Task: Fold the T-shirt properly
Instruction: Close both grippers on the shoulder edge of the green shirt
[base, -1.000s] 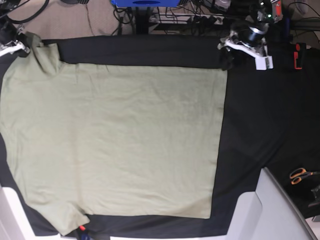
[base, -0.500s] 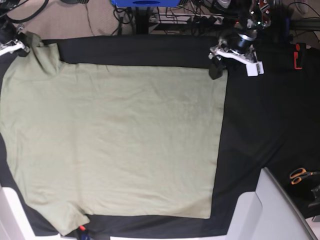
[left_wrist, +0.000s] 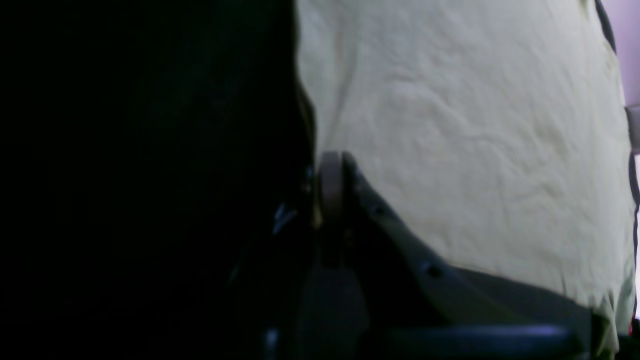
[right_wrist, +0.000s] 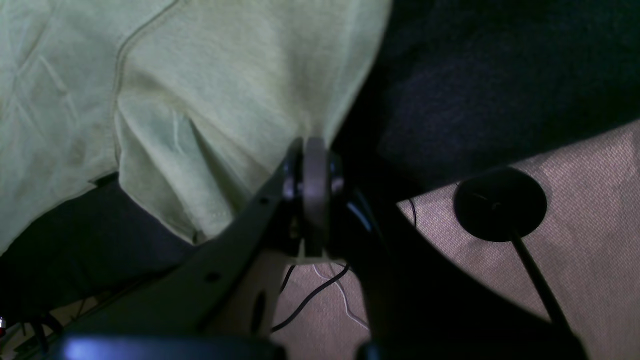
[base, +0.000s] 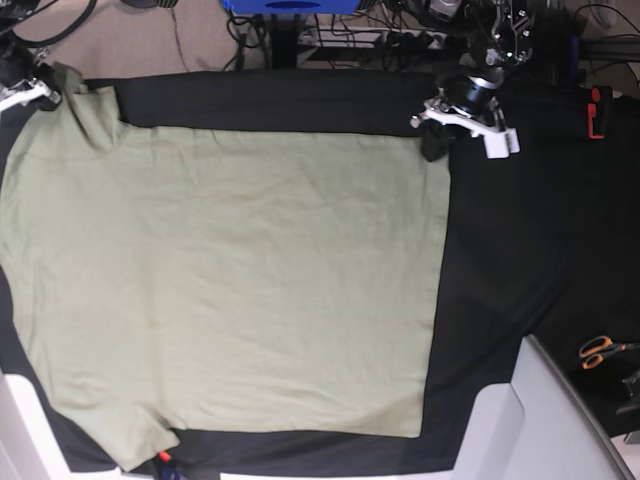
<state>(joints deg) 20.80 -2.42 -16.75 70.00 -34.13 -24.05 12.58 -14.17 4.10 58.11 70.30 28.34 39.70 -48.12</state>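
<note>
The pale green T-shirt (base: 230, 280) lies spread flat on the black cloth (base: 520, 240). My left gripper (base: 435, 143) sits at the shirt's far right corner. In the left wrist view its jaws (left_wrist: 330, 185) are closed together on the edge of the T-shirt (left_wrist: 460, 150). At the far left corner my right gripper (base: 42, 88) holds a sleeve end. The right wrist view shows this gripper (right_wrist: 314, 165) shut on a pinch of the T-shirt (right_wrist: 225, 90), which puckers toward it.
Orange-handled scissors (base: 600, 350) lie at the right edge. A white panel (base: 560, 420) covers the near right corner. A red and black tool (base: 595, 112) sits at the far right. Cables and a black round base (right_wrist: 500, 202) lie on the carpet beyond the cloth.
My left gripper has moved left and down onto the shirt's far right corner and closed from open to shut. The right gripper has stayed still.
</note>
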